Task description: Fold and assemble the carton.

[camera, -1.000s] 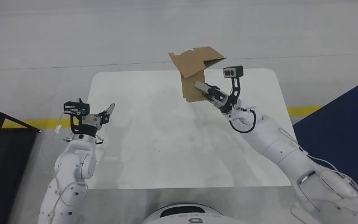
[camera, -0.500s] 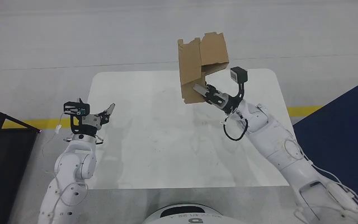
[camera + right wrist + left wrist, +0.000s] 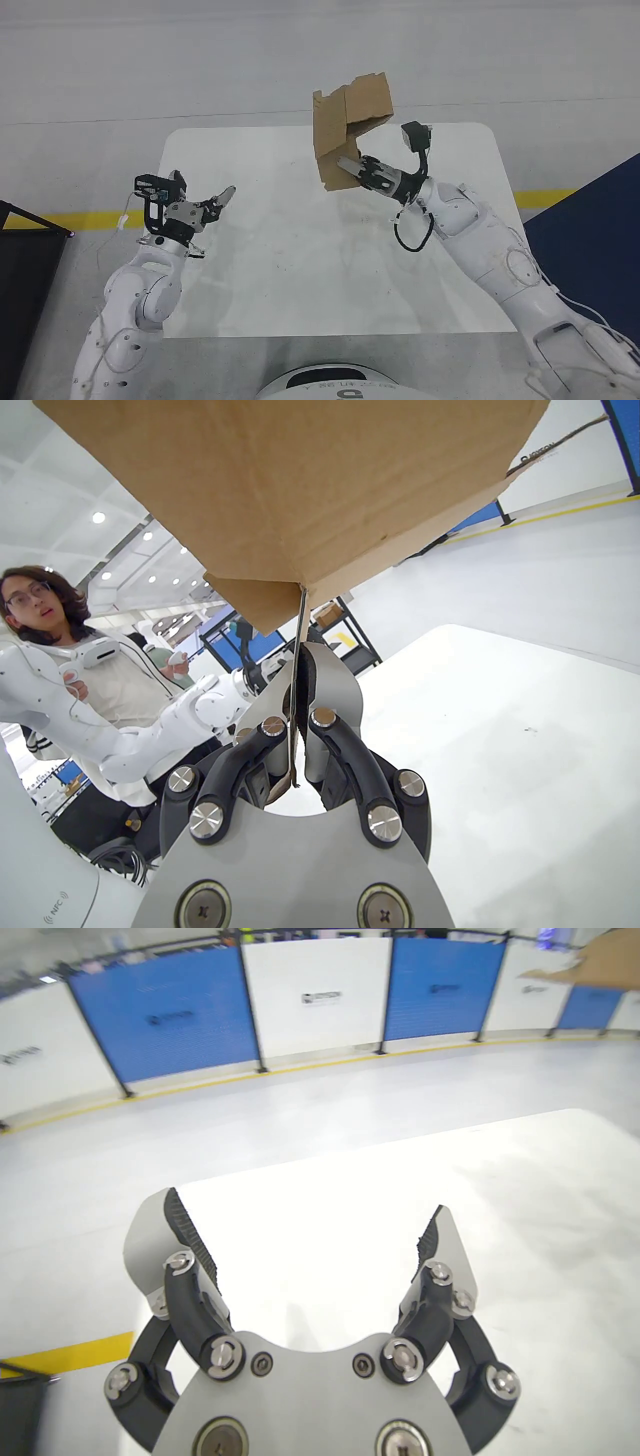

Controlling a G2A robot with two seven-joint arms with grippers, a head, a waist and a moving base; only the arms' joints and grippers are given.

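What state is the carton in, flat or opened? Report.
Partly opened: the carton shows panels at angles, one edge clamped in the right gripper.

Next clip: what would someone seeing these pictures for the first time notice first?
The eye goes first to the brown carton, partly opened and held up in the air above the far edge of the table. The right gripper has its fingers shut on one thin cardboard panel at the carton's lower end. Over the table's left side, the left gripper hangs open and empty.
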